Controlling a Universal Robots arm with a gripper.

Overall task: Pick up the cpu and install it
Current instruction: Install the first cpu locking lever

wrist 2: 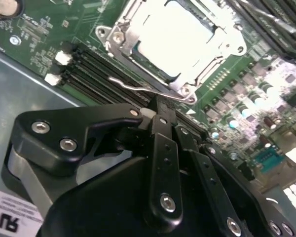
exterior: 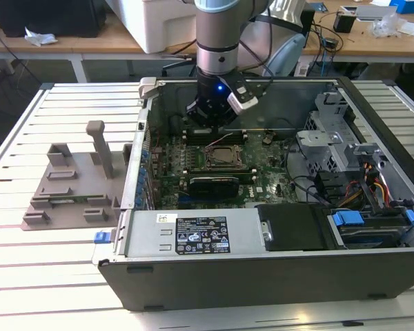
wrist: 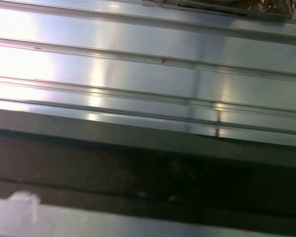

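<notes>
The cpu (wrist 2: 175, 37) lies flat inside the metal-framed socket (wrist 2: 138, 49) on the green motherboard, its silvery top glaring under the light. In the exterior view the socket (exterior: 225, 157) sits mid-board inside the open computer case (exterior: 262, 269). My gripper (exterior: 208, 126) hangs low over the board just behind the socket. In the second wrist view the gripper (wrist 2: 160, 112) has its black fingers (wrist 2: 164, 148) together with nothing visibly between them. Its tips are close to the socket's thin wire lever (wrist 2: 133, 86).
Memory slots (wrist 2: 96, 69) run beside the socket. A long black card (exterior: 210, 185) lies in front of it, with the power supply (exterior: 193, 234) nearer still. A drive cage (exterior: 331, 141) and cables fill the case's right. A grey fixture (exterior: 69, 186) stands on the ribbed table (wrist: 138, 44).
</notes>
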